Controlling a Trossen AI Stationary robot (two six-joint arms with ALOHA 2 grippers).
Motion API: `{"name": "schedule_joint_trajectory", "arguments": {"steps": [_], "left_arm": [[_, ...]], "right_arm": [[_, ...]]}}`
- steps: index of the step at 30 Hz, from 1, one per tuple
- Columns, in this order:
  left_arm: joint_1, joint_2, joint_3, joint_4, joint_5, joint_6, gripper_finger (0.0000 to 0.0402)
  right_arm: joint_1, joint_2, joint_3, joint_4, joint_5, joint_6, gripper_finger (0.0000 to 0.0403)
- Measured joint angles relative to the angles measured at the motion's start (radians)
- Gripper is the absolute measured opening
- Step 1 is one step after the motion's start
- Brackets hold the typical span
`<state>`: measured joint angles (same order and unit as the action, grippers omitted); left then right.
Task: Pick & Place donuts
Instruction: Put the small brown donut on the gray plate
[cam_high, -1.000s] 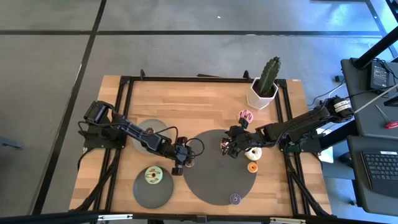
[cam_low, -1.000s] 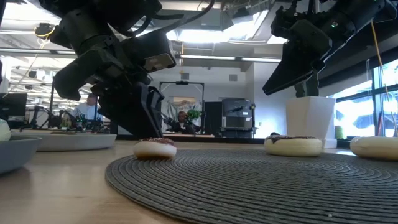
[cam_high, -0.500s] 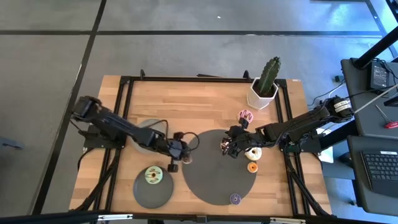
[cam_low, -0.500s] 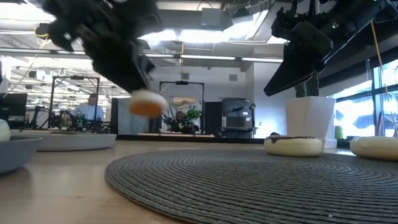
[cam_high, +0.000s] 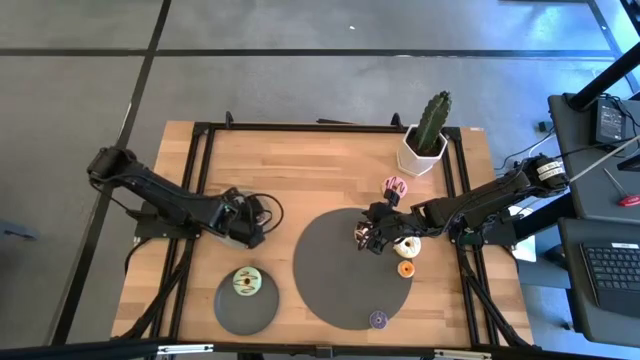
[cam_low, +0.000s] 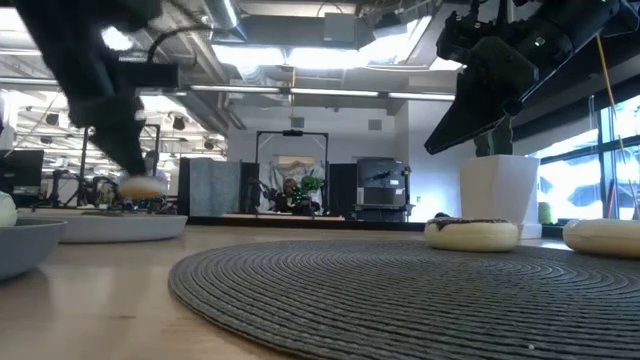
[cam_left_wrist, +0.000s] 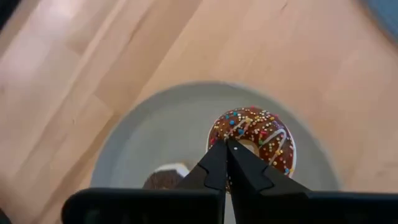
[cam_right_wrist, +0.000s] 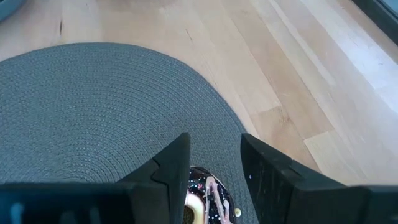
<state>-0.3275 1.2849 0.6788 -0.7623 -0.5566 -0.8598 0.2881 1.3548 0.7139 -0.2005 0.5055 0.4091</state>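
Observation:
My left gripper hangs over the far-left grey plate and is shut on a chocolate donut with sprinkles. A second brown donut lies on that plate. My right gripper is open above the dark mat. Its fingers stand over a dark sprinkled donut; whether they touch it I cannot tell. A pale green donut lies on the near plate. White, orange and purple donuts lie on the mat, and a pink-striped one on the wood. My left gripper pinches the chocolate donut by its ring at the rim nearest the fingers, and the fingertips meet there. The fingers come from above, slanting down. The donut is lifted clear, just above the grey plate.
A potted cactus in a white pot stands at the far right of the table. Black frame rails run along the table's sides. Bare wood lies between the plates and the far edge. People sit in the room beyond.
My left gripper has lifted the chocolate donut from beside the mat's left edge. It has carried the donut toward the table's left and slightly far, to a spot over the grey plate, and has stayed shut on it. My right arm has kept still.

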Motion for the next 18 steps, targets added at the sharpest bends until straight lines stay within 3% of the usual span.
{"name": "schedule_joint_trajectory", "arguments": {"steps": [18], "left_arm": [[-0.004,0.013,-0.1,0.056,-0.036,-0.043,0.0003]], "right_arm": [[-0.003,0.0,0.0,0.002,0.0,0.0,0.0143]]}}
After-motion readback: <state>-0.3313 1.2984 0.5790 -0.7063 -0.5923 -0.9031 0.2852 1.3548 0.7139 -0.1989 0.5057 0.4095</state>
